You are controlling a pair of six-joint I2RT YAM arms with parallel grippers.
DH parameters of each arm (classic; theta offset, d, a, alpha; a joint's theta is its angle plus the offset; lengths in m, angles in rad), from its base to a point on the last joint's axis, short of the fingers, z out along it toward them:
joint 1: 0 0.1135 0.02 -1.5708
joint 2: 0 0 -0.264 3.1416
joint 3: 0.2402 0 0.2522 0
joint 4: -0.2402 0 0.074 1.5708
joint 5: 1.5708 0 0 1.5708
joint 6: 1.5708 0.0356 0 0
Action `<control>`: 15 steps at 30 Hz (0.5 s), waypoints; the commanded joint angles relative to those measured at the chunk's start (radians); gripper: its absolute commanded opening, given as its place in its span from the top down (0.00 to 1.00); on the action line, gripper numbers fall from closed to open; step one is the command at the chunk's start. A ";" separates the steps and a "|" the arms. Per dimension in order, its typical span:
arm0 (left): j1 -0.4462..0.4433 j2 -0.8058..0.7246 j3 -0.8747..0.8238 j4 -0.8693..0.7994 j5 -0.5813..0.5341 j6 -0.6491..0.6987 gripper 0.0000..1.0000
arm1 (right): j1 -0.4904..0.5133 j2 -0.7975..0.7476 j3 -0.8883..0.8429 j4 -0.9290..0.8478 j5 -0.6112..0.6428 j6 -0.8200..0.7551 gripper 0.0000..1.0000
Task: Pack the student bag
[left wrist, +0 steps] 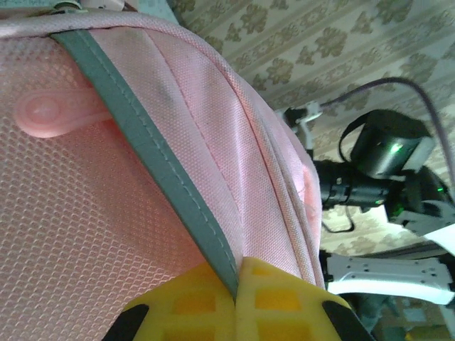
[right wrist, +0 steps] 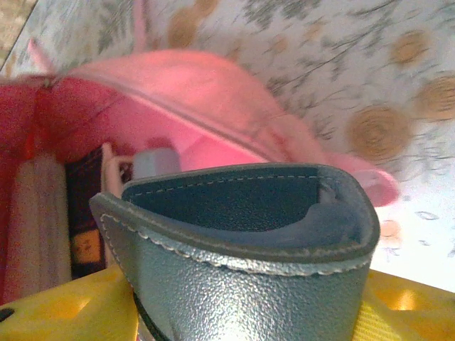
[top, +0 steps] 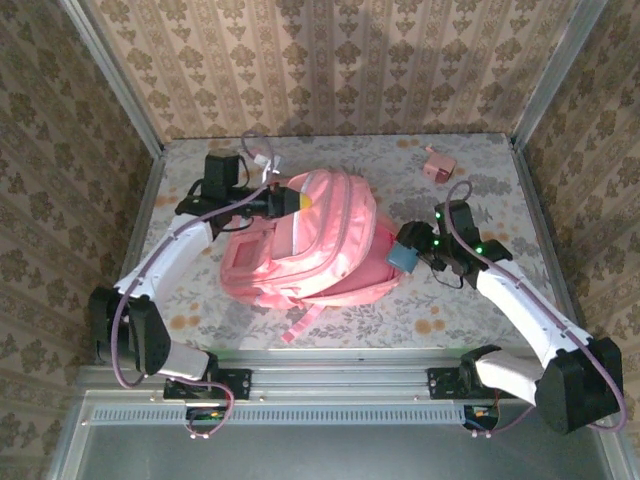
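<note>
While the left gripper point(left wrist: 237, 273) pinches tight the grey-trimmed rim of the large pink fabric backpack point(top: 310, 240) between its fingers point(left wrist: 281, 298), the right gripper point(top: 405, 257) clasps a blue-grey stitched leather pouch point(right wrist: 242, 241) just before the open mouth, where books point(right wrist: 84, 213) already stand, so packing seems partly done.

Your enclosure, itemised: walls point(top: 340, 60) on three sides, beige wallpaper with brown damask motifs; grey metal posts point(top: 110, 70) at the back corners; table point(top: 470, 300) covered in pale floral print; aluminium rail point(top: 340, 380) along its near edge; lighting bright, even.
</note>
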 commanded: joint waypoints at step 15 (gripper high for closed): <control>-0.053 -0.056 0.141 -0.070 0.120 0.098 1.00 | 0.172 0.126 -0.027 0.345 -0.191 0.044 0.33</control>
